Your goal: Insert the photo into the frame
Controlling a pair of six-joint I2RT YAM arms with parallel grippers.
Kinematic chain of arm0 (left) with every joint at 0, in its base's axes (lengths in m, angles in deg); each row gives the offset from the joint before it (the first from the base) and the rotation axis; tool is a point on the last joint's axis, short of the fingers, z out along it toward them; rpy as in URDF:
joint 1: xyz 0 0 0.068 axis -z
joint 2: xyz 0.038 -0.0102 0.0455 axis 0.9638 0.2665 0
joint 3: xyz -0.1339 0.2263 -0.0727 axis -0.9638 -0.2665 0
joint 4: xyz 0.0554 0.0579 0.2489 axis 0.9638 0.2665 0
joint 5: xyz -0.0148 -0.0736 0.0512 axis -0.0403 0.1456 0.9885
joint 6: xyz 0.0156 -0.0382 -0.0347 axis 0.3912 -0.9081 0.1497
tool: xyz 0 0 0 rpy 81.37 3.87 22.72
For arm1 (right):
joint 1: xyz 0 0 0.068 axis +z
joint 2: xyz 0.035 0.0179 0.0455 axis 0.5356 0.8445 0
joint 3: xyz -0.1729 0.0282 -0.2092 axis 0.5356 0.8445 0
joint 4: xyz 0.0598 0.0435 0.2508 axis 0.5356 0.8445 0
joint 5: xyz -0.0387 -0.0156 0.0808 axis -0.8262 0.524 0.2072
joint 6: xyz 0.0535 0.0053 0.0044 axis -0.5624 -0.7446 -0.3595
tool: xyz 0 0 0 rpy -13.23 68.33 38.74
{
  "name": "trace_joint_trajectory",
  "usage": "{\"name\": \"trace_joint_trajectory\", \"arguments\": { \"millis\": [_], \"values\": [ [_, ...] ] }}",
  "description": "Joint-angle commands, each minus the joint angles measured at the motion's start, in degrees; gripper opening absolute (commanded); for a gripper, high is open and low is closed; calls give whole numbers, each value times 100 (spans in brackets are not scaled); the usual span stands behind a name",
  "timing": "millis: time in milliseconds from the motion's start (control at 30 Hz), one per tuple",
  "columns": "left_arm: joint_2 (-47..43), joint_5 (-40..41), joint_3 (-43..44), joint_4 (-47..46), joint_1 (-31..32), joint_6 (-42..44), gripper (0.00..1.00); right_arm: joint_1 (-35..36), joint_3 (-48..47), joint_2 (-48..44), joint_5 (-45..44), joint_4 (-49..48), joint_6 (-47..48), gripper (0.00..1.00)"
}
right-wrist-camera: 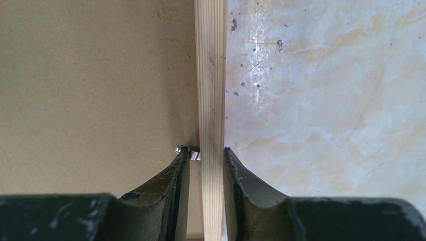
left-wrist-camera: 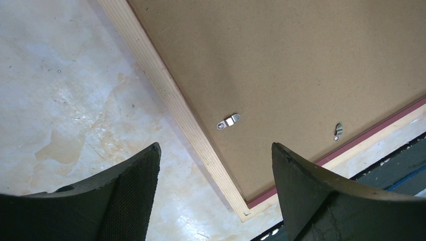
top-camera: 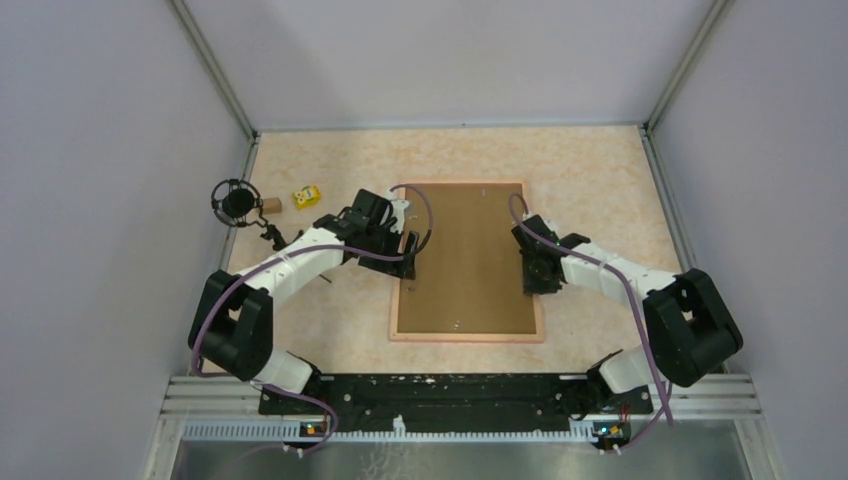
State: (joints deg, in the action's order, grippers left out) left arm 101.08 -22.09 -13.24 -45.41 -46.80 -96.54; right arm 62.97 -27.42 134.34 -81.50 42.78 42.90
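The frame (top-camera: 467,337) lies back-up on the table, its pale wooden rails around a brown backing board (top-camera: 470,260). The photo is hidden. My left gripper (top-camera: 408,262) hangs open over the frame's left rail (left-wrist-camera: 171,95). Between its wide-apart fingers (left-wrist-camera: 216,146) show the near-left corner and a metal tab (left-wrist-camera: 228,121). My right gripper (top-camera: 537,283) straddles the right rail (right-wrist-camera: 211,75) with narrow jaws (right-wrist-camera: 206,150). Its right finger lies against the rail's outer side. Its left fingertip rests on a metal tab (right-wrist-camera: 193,152) over the board (right-wrist-camera: 90,75), a thin gap from the rail.
A black round device on a stand (top-camera: 236,203), a small brown block (top-camera: 271,205) and a yellow block (top-camera: 306,197) sit at the table's far left. Grey walls close in three sides. The arms' black base bar (top-camera: 450,392) runs along the near edge.
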Motion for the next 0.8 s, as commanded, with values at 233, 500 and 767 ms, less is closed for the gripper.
{"name": "trace_joint_trajectory", "arguments": {
  "millis": [233, 500, 767],
  "values": [
    [-256, -98, 97, -142, 18, 74, 84, 228, -266, -288, -448, 116, 375, 0],
    [-226, -95, 86, -153, 17, 58, 85, 149, -467, -1055, -492, -247, 100, 73],
    [-175, 29, 68, -162, 20, 48, 85, -645, -1357, 307, -477, -1098, -1503, 77]
  ]
}}
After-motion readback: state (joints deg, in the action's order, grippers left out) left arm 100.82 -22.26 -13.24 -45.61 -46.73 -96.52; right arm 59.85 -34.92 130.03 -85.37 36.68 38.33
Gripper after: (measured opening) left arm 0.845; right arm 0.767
